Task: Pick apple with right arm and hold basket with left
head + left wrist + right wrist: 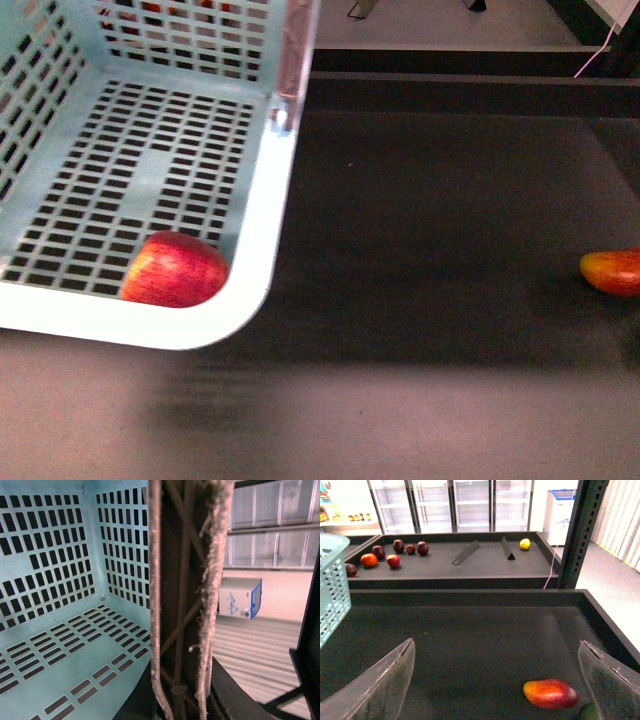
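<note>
The red apple (175, 268) with yellow streaks lies inside the light aqua basket (255, 230), in its near right corner on the slotted floor. My left gripper (165, 555) is shut on the basket's handle. The handle's brown lattice runs down the middle, and the empty part of the basket floor (60, 660) shows at the left of the left wrist view. My right gripper (497, 690) hangs open over the dark bin floor, well to the right of the basket (331, 585), with nothing between its fingers. The apple in the basket does not show in the right wrist view.
An oblong orange-red fruit (550, 693) (612, 272) lies on the dark bin floor near my right gripper, with a green fruit (590, 712) beside it. A farther bin (470, 560) holds several fruits and a lemon (524, 543). A dark post (580, 535) rises at the right.
</note>
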Controlling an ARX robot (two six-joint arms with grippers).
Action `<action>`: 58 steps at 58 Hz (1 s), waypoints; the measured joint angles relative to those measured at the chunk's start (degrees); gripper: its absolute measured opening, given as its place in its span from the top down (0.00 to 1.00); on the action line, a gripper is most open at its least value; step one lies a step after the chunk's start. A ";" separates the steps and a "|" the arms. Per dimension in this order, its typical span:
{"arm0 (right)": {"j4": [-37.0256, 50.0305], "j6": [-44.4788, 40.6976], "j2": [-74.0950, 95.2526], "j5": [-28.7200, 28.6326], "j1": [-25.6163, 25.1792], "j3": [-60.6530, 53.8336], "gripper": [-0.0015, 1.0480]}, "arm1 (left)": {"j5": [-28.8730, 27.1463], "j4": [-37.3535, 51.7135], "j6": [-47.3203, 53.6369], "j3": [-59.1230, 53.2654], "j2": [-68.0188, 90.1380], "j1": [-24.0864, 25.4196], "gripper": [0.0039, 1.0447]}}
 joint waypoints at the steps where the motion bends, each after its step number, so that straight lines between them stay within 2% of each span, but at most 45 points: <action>1: 0.00 0.00 0.00 0.00 0.00 0.00 0.09 | 0.07 0.57 -0.39 -0.70 0.00 0.68 0.92; 27: 0.00 0.00 0.00 0.00 0.00 0.00 0.09 | 1.51 10.49 -7.48 -12.17 4.94 5.73 0.92; 41: 0.00 0.00 0.02 0.00 0.00 0.00 0.09 | 4.66 13.57 -5.27 -13.64 10.95 8.55 0.92; 58: 0.00 0.00 0.02 0.00 0.00 0.00 0.09 | 8.46 16.13 -2.64 -14.27 14.25 9.66 0.92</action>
